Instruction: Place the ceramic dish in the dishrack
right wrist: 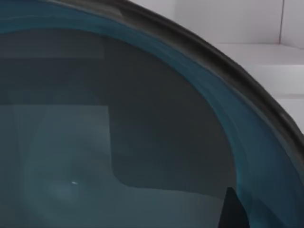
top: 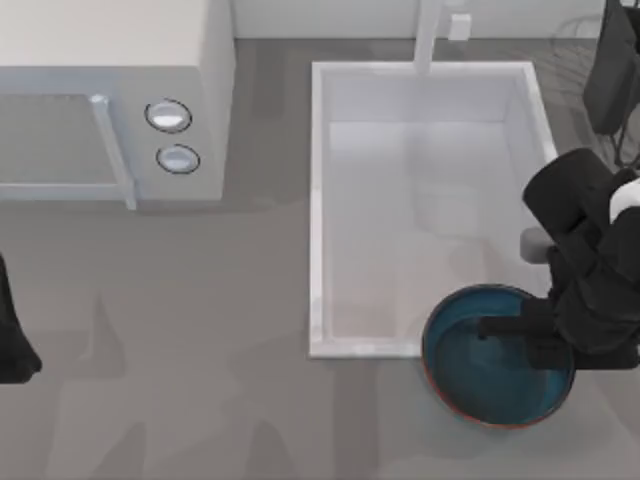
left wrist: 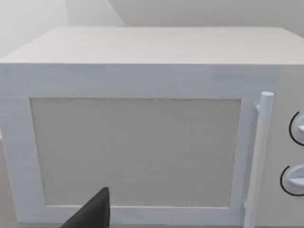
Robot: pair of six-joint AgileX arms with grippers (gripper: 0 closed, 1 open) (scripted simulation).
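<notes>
Near the front right corner of the white sink basin [top: 322, 200], above the grey counter, hangs the one ceramic dish [top: 470, 370], its rim overlapping the basin's front edge. My right gripper [top: 525, 335] reaches over the dish's right side, its claw holding the dish up. I judge the task under way: the dish is not yet in the dishrack [top: 572, 40], whose thin grey wires show faintly at the far right corner, well apart. Carrying and setting down remain. My left arm [top: 12, 335] is parked at the table's left edge. One microwave [top: 110, 100] with two knobs [top: 168, 116] stands at the far left.
</notes>
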